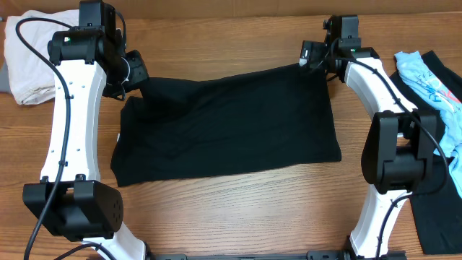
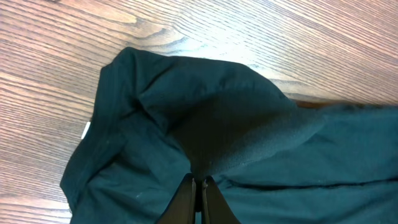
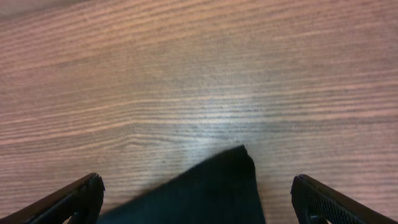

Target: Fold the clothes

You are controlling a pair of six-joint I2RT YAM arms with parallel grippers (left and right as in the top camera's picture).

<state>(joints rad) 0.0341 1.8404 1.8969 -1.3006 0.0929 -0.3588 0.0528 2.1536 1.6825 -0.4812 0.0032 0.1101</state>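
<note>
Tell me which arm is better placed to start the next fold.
Left, probably: the left gripper is shut on a far corner of the black garment; the right gripper hangs open over the other corner, holding nothing.

Right edge cuts blue garment (image 1: pixel 430 79), black piece (image 1: pixel 440 225).

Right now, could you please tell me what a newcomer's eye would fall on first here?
A large black garment lies spread across the middle of the table, between the two arms. The left tool is shut on its bunched far-left corner, while the right tool stands open around the far-right corner. A cream garment sits at the left edge, a light blue printed one at the right.
</note>
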